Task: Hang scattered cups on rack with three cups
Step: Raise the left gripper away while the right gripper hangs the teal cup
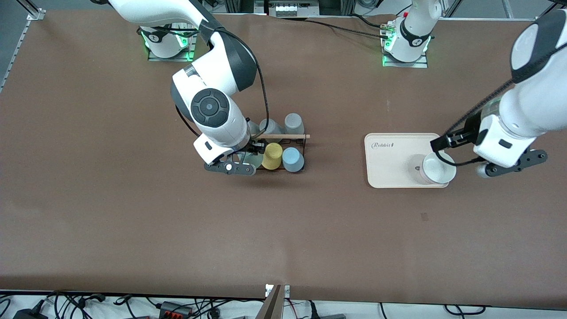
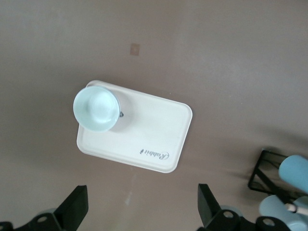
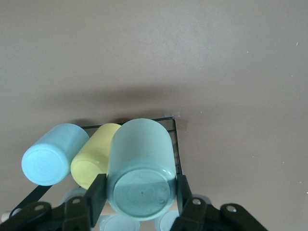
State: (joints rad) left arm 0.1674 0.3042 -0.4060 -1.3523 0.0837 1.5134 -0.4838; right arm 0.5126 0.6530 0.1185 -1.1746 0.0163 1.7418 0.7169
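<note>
- Front view: right gripper [image 1: 246, 156] is over the rack [image 1: 283, 153], at its end toward the right arm's end of the table. Mint-green cup [image 1: 252, 159] is mostly hidden under it, beside the yellow cup [image 1: 271, 155]. Light blue cup [image 1: 293, 159] sits on the rack next to the yellow one. Three grey cups [image 1: 283, 124] are farther from the camera, by the wooden rod [image 1: 283, 136].
- Front view: left gripper [image 1: 452, 153] hangs over the cream tray [image 1: 390, 161], above a white cup [image 1: 437, 169] standing on the tray.
- Left wrist view: left gripper's fingers [image 2: 77, 207] are spread wide, holding nothing; white cup [image 2: 96, 109] is on the tray [image 2: 154, 139] below.
- Right wrist view: right gripper [image 3: 137, 192] is clamped on the mint-green cup [image 3: 140, 173], one finger [image 3: 96, 195] on each side, base toward the camera. Yellow cup [image 3: 94, 161] and light blue cup [image 3: 50, 154] lie alongside on the rack [image 3: 174, 139].
</note>
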